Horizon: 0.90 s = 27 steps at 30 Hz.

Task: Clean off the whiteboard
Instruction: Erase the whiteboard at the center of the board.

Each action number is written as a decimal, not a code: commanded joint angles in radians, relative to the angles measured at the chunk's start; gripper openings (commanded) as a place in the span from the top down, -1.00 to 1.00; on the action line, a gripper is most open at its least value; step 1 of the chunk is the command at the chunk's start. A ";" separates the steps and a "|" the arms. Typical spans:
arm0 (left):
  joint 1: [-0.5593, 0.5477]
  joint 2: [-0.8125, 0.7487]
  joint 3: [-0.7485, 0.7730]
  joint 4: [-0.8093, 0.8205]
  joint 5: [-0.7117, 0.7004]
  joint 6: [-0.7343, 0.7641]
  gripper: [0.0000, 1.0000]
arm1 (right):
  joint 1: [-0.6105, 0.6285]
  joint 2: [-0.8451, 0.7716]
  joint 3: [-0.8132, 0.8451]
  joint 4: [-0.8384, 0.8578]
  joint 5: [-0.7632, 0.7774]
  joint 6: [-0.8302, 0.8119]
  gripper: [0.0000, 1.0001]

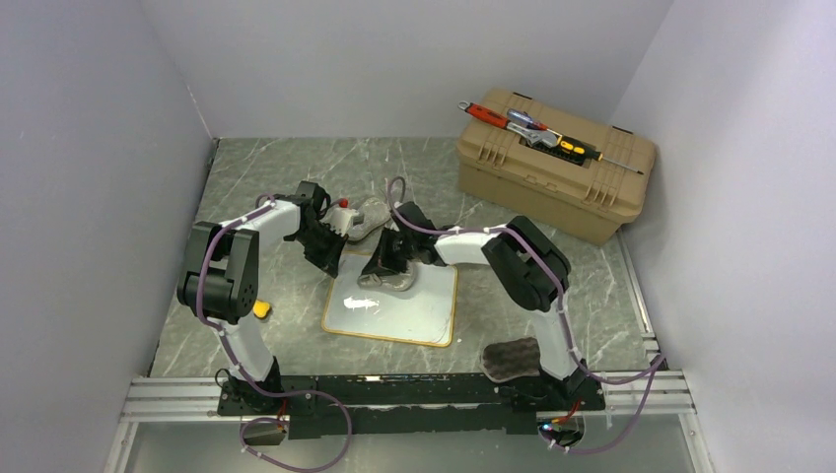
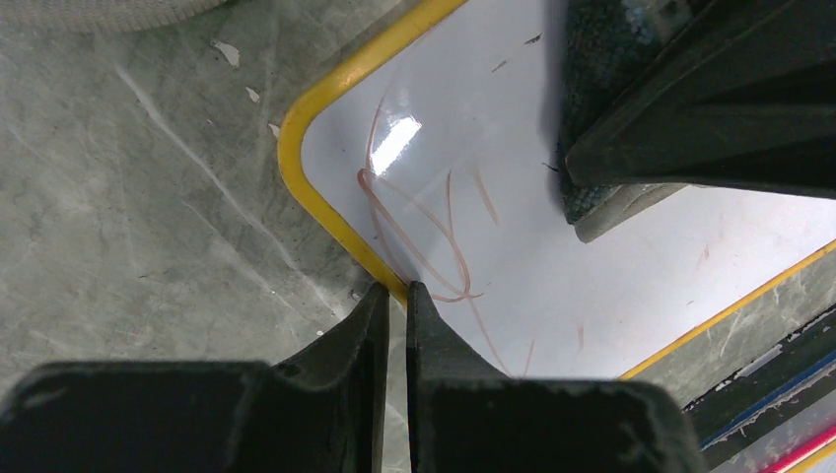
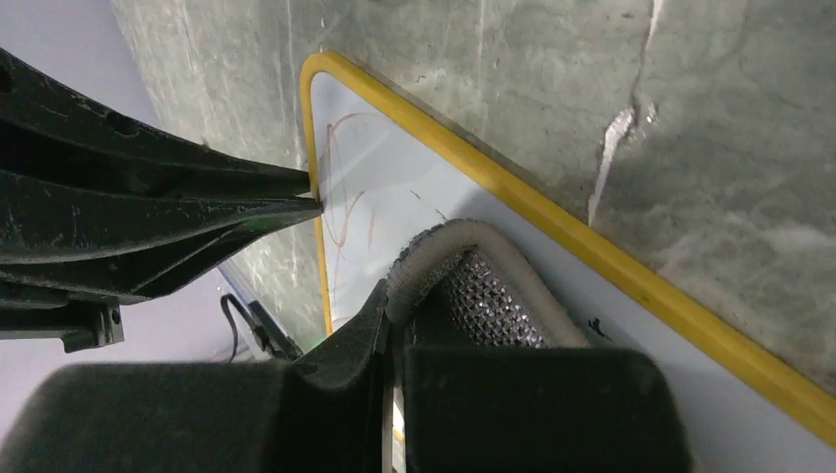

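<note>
Bench (image 1: 256,177) with a grey-green marbled top is carrying everything. A tan toolbox (image 1: 552,177) is sitting at its far right, and hand tools (image 1: 532,130) are lying across the lid. The whiteboard (image 1: 419,310), yellow-framed with rounded corners, is lying flat at the middle of the bench between the two arms, well apart from the toolbox. A dark textured pad (image 1: 511,357) is lying on the bench near the right arm's base, just off the board's near right corner. The right end effector (image 3: 394,325) is reaching over the far part of the board, its fingers pressed together on a grey-edged wiping pad (image 3: 483,286) that is resting on the white surface. The left end effector (image 2: 396,291) is sitting at the board's far left corner, its fingers nearly together and pinching the yellow frame there. Thin reddish scribbles (image 2: 414,227) are showing on the white surface beside that corner, just clear of the wiping pad, and fainter streaks are trailing further along the board.
</note>
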<state>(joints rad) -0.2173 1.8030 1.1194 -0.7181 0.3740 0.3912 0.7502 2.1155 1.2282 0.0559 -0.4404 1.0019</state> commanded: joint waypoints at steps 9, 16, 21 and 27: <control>-0.004 0.040 -0.042 0.001 -0.036 0.057 0.95 | -0.123 -0.081 -0.354 -0.137 0.406 -0.118 1.00; -0.004 0.045 -0.041 0.002 -0.034 0.054 0.95 | 0.136 0.160 -0.085 -0.168 0.303 -0.070 1.00; -0.004 0.046 -0.039 0.000 -0.030 0.056 0.95 | 0.113 0.049 -0.265 -0.135 0.333 -0.036 1.00; -0.002 0.036 -0.046 0.002 -0.025 0.059 0.95 | -0.105 -0.196 -0.682 -0.040 0.384 -0.026 1.00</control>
<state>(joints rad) -0.2161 1.8030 1.1191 -0.7185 0.3775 0.3981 0.7879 1.9007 0.8207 0.3820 -0.2043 1.0496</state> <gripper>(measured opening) 0.132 0.038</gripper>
